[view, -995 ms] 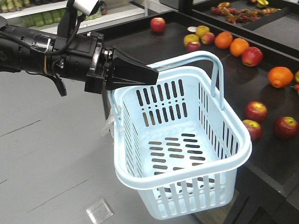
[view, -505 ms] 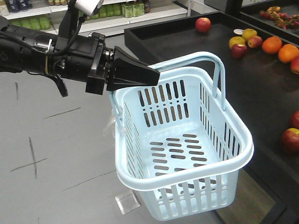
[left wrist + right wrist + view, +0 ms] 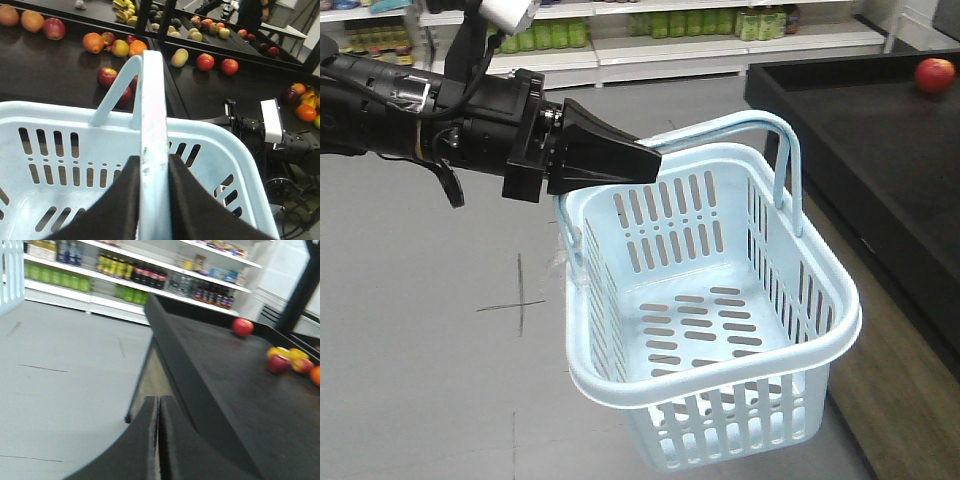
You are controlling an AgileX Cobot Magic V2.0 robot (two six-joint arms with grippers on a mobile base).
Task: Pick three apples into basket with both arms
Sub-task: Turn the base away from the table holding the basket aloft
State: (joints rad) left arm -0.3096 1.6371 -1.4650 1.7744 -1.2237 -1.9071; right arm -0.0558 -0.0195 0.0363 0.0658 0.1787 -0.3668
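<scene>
Left gripper (image 3: 642,160) clamped on the hoop handle (image 3: 783,150) of the basket (image 3: 720,425), which hung tilted in the air over grey floor (image 3: 440,350). Right gripper (image 3: 159,407): fingers pressed flat together, gripping nothing. One red apple (image 3: 934,74) lay on the black counter (image 3: 860,130), well apart from the basket

In your left wrist view the pale blue-white slotted plastic basket (image 3: 65,130) runs off the left and bottom edges, and its hoop handle (image 3: 150,125) hides part of a dark red apple (image 3: 125,96). In your right wrist view only a sliver of that basket shows, upper left, and the shelf bottles (image 3: 125,275) blur beyond reading. Your front view cuts the black jointed left arm (image 3: 380,105) at the left edge.
</scene>
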